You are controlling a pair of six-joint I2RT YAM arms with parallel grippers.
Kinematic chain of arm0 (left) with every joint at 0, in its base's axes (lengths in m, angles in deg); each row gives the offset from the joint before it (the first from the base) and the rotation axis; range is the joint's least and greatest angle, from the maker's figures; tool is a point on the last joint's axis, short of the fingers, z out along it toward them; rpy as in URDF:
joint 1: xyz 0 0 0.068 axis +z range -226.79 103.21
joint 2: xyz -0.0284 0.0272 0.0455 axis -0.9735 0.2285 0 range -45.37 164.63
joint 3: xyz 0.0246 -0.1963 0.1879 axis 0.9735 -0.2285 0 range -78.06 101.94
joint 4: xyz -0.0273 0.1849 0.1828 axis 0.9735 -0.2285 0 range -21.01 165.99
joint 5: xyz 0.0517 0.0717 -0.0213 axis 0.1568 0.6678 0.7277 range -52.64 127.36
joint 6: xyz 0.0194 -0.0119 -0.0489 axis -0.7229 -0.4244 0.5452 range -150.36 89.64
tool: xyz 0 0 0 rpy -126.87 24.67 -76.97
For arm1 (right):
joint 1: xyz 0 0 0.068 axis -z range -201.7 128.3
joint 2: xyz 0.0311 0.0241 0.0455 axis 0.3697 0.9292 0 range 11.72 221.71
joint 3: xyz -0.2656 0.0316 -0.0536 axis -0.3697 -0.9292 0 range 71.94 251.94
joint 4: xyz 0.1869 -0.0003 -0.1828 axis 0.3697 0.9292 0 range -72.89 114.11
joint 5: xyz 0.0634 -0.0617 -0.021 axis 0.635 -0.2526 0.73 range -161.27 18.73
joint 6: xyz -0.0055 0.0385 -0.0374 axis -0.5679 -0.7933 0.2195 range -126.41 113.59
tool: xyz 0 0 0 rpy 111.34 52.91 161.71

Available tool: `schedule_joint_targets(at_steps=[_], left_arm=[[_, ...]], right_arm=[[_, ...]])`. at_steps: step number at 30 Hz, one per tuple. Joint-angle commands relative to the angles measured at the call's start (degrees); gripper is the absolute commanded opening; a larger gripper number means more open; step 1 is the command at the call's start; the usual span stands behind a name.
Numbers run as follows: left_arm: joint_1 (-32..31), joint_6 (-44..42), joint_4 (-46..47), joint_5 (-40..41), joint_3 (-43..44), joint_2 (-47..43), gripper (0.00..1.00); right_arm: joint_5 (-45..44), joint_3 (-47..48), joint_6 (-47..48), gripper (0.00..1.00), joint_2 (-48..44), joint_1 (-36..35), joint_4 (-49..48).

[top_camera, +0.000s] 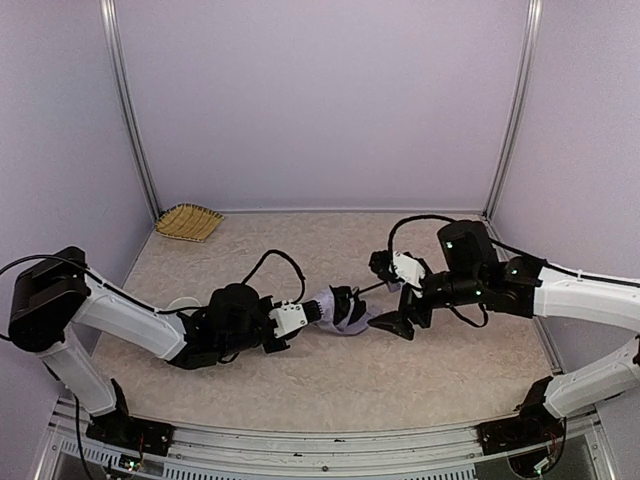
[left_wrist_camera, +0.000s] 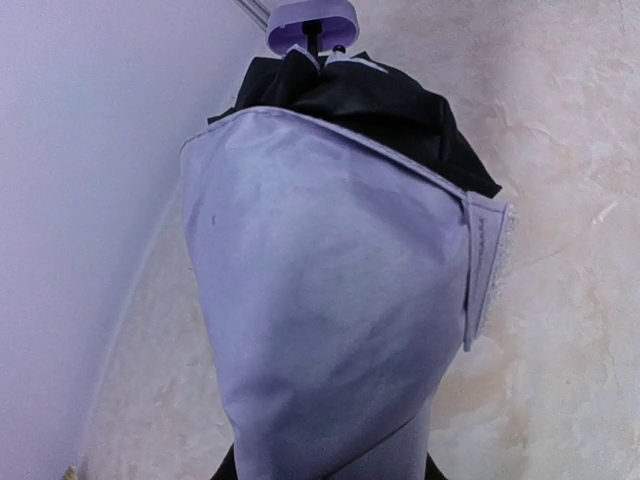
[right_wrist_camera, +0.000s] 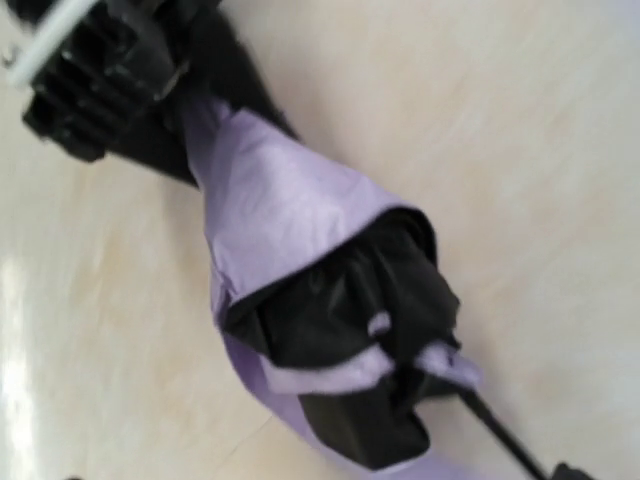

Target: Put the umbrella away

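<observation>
The umbrella is folded, with pale lavender fabric and black lining, and sits mid-table. My left gripper is shut on its fabric end. In the left wrist view the lavender fabric fills the middle of the frame and hides most of my fingers, and the small lavender handle shows free at the top. In the right wrist view the umbrella runs from the left gripper at top left to the thin black shaft at bottom right. My right gripper hovers close by the shaft end. Its fingertips just show at the bottom edge of its own view.
A woven straw basket sits in the far left corner. A small white round object lies partly hidden behind my left arm. A dark pointed shape is just below my right wrist. Walls close in the table on three sides.
</observation>
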Motion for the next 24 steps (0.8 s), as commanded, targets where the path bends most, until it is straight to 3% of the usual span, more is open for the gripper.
schedule_joint_targets(at_steps=[1, 10, 20, 24], left_arm=[[0.3, -6.0, 4.9, 6.8, 2.6, -9.5, 0.00], [0.9, -13.4, -6.8, 7.6, 10.0, -19.4, 0.00], [-2.6, -12.3, -21.2, 12.1, 21.5, -23.9, 0.00], [-3.1, -12.8, -22.3, 14.7, 23.4, -24.0, 0.00]], right_arm=[[-1.0, -4.6, -3.7, 1.00, -9.5, 0.8, -8.0], [1.3, -9.0, -12.1, 0.95, -13.2, 0.7, -19.4], [3.6, -14.9, -24.8, 0.92, 0.9, -3.9, -47.9], [-0.1, -11.3, -23.4, 0.91, 7.0, -7.9, -46.6]])
